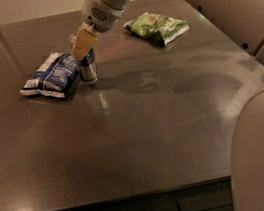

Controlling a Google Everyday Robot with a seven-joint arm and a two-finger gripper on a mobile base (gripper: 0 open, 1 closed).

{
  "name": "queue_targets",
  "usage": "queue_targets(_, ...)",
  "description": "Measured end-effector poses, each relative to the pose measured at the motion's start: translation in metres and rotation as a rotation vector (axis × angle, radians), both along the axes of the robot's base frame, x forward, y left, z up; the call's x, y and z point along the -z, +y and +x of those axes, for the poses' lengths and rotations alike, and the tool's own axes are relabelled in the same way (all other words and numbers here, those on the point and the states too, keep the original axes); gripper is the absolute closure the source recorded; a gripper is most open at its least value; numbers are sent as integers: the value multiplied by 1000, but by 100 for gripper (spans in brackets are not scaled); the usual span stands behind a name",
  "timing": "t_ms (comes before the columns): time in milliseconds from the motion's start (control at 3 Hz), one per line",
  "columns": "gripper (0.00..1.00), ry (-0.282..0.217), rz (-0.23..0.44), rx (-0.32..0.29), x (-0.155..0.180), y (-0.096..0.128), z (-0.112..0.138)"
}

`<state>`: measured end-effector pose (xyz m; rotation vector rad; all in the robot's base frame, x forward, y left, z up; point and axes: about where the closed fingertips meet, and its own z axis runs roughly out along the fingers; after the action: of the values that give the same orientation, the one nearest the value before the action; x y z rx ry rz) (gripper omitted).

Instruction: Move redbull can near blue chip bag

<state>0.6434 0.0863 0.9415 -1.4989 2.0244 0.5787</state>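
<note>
Redbull can [88,69] stands upright, long axis vertical, slim silver metal, on the dark glossy table [150,124], just beside the crinkled blue chip bag [50,76]; I see my gripper [82,45] opening at its top.

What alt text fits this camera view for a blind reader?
A robot's gripper opens at the top of a drink can standing beside a blue chip bag on a dark table; a green chip bag lies farther back.

pale plastic pincer [82,41] at shiny metal redbull can [88,67], glossy table [151,129]
</note>
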Motion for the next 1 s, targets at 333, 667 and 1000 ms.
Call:
queue_targets(333,61,8,-15,-6,8,12,8)
queue_targets(667,38,16,-28,-15,14,23,12)
queue_targets(1000,14,19,-28,-19,16,25,12)
